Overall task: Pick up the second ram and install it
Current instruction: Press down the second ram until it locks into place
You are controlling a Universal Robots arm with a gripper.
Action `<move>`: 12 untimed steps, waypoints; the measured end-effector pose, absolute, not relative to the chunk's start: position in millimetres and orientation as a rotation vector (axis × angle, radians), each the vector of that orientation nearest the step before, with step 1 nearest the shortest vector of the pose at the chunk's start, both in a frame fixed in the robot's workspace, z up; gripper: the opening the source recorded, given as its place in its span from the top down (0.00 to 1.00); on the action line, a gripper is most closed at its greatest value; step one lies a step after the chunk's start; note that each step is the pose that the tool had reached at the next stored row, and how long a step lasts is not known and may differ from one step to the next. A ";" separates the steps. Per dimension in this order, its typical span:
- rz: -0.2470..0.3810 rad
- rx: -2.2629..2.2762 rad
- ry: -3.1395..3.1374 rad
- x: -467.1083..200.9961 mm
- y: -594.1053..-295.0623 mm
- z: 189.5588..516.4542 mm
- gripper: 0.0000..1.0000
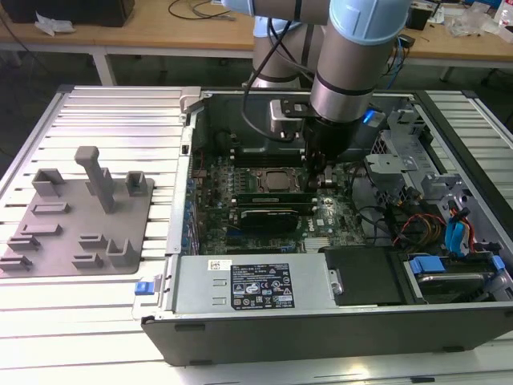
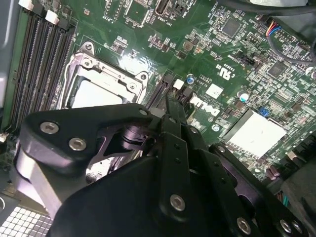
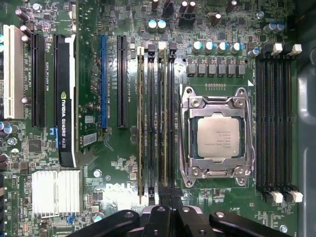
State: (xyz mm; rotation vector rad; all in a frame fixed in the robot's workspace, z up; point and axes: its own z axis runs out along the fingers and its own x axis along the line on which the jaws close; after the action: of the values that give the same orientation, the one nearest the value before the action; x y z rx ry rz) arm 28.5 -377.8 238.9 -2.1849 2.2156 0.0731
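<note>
Ribbed metal work table (image 1: 104, 112), pale grey, brightly lit from above with glare along its near slats. Behind it, wooden benches (image 1: 160, 32) on white frames, with cables (image 1: 196, 10) and crumpled plastic wrapping (image 1: 54, 24) lying on top. Dark floor (image 1: 32, 72) beneath the benches.

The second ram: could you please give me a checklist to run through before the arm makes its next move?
1. Gripper is over the memory slots beside the CPU socket: ok.
2. Second ram runs in line with its slot, parallel to the first stick: ok.
3. Second ram pressed fully home: cannot tell.
4. Slot end latches closed: cannot tell.
5. Grey fixture outside the case holds no stick: ok.
</note>
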 end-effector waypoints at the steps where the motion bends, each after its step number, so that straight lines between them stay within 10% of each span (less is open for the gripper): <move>1: 0.073 -2.177 2.223 28.5 -377.8 238.4 0.92; 12: 0.072 -2.172 2.226 27.4 -377.7 230.3 0.92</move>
State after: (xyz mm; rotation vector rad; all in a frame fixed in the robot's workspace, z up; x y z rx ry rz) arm 27.4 -377.7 230.3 -2.1724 2.2262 0.0718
